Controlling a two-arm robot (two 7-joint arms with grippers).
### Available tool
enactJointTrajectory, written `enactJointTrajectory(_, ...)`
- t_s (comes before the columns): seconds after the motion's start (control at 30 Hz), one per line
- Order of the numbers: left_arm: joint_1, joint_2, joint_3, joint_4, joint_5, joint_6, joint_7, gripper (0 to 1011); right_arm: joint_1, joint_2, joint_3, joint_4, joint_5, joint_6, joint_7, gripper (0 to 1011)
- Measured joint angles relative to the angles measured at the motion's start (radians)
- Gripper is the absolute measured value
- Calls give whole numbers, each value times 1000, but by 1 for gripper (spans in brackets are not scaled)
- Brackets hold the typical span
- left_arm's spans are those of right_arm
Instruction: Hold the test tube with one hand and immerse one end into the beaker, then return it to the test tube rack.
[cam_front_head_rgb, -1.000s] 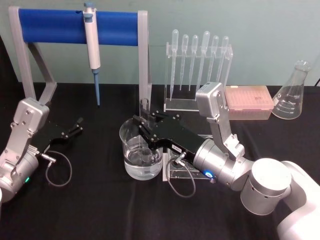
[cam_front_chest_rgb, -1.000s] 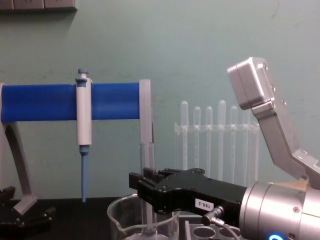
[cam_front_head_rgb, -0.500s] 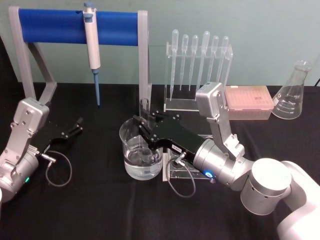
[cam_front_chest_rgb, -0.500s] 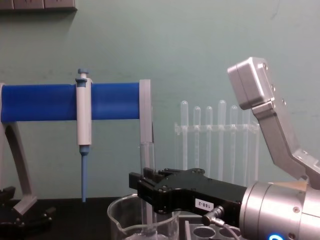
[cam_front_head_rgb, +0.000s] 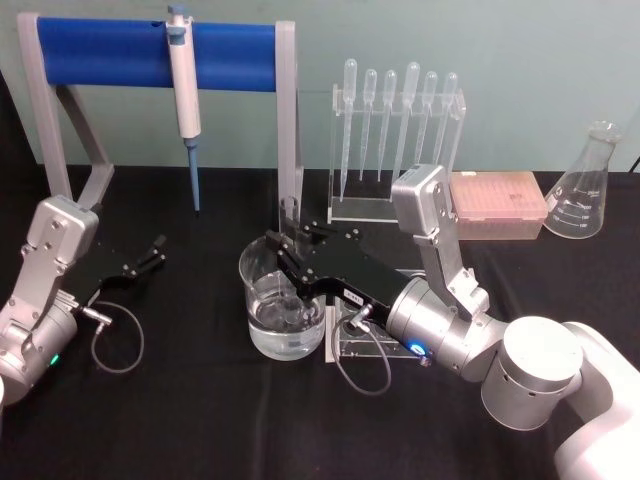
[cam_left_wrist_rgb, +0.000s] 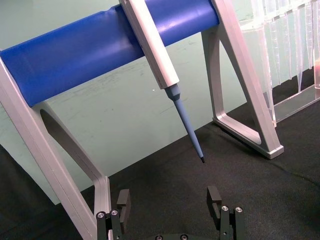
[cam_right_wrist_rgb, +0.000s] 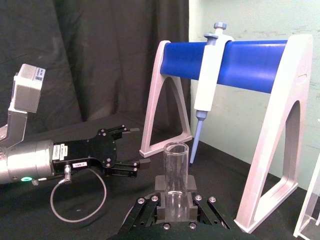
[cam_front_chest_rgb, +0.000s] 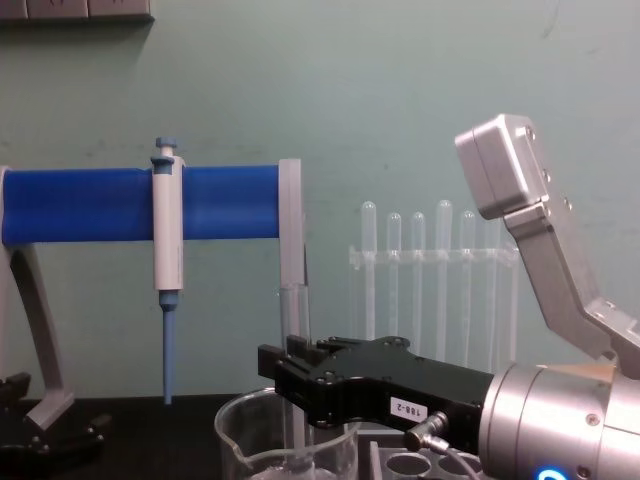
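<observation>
No shift since before: right claw (cam_front_head_rgb: 285, 262), label "188-2", clamped on test tube (cam_front_chest_rgb: 293, 372) upright in beaker (cam_front_head_rgb: 284, 315).

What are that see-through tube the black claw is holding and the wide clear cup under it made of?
The clear round-bottomed test tube, clamped upright in the right gripper, looks like smooth glossy glass: its rim glints and the background shows through. The wide clear beaker seems glass too, with a spout and clear liquid visible inside. Clear plastic cannot be excluded.

Clear test tube (cam_front_head_rgb: 291, 262) upright, clamped in right gripper (cam_front_head_rgb: 283, 258); lower end inside water-filled glass beaker (cam_front_head_rgb: 262, 330) beneath gripper.
</observation>
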Motion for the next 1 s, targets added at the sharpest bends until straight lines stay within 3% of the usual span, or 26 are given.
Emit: enactJointTrajectory(1.0,0,0,0,0,0,0,0,1000,0,0,0,0,0,0,0,226)
